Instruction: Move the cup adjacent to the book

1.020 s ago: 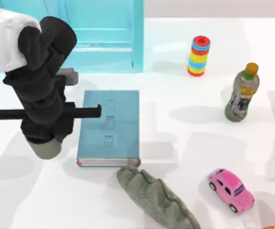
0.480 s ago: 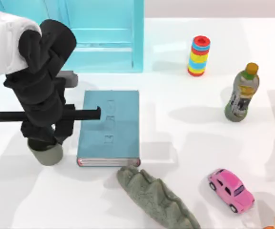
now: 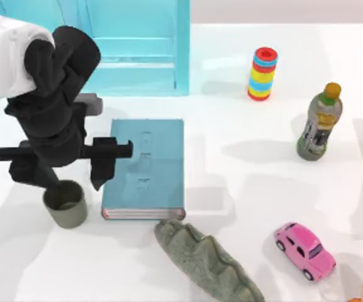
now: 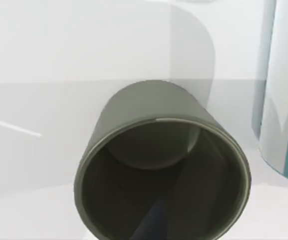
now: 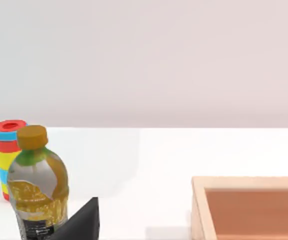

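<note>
While the left gripper [image 3: 68, 182] is hanging over the table's [image 3: 244, 176] left side with its fingers spread wide, the cup [image 3: 65, 204] is standing upright on the white surface just beside the book [image 3: 145, 168], off the book's 8 o'clock corner with a narrow strip of table between them. One finger [image 3: 43, 179] is hiding part of the cup's rim at 11 o'clock, and the other is hanging clear at the cup's 2 o'clock, over the book's left edge; whether the first is touching the rim is hard to make out. Seen from the left wrist, the cup [image 4: 161, 170] is showing its dark inside, its near rim cut off, with the book's pale page edge [image 4: 278, 90] beside it. At 12 o'clock from the book a light-blue shelf cabinet [image 3: 137, 44] is running off the frame. At the book's 5 o'clock a grey-green bumpy lump [image 3: 206, 261] is lying, cut off below. Farther right are a ring stack [image 3: 263, 73], a bottle [image 3: 319, 123] and a pink toy car [image 3: 305, 250]; an orange shape at the lower right corner is too cropped to name. Whether the right gripper [image 5: 81, 222], a dark wedge in its wrist view, is open or closed, I cannot tell.
</note>
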`<state>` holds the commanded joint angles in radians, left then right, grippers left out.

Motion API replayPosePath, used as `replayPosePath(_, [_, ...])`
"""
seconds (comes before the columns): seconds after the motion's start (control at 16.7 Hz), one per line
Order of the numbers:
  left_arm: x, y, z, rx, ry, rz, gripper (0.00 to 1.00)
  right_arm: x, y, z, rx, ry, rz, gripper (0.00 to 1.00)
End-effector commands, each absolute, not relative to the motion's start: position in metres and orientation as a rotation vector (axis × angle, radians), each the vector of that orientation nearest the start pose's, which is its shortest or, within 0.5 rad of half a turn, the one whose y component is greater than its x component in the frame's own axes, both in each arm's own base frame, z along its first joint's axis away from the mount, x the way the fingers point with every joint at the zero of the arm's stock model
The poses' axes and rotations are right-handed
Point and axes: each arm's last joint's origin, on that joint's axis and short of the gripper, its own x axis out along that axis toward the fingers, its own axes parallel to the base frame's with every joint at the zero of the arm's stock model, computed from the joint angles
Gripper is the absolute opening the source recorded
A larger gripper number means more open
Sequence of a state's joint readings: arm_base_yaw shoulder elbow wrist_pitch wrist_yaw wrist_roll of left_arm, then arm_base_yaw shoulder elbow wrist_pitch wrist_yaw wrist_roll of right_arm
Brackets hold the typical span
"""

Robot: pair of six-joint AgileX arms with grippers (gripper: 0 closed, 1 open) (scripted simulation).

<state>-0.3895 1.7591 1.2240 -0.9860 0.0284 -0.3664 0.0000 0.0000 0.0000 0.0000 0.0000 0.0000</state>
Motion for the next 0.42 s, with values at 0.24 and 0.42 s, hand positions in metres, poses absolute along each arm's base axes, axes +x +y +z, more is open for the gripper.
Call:
replayPosePath(0.24, [0.2980,-0.1207,0.1869,-0.019,1.535,-0.050,1.00,0.1057,-0.0012,0.1600,0.000,0.000,0.000,1.00])
replayPosePath(0.42, [0.2980,-0.1207,0.1869,-0.019,1.535,-0.050,1.00,0.1057,-0.0012,0.1600,0.000,0.000,0.000,1.00])
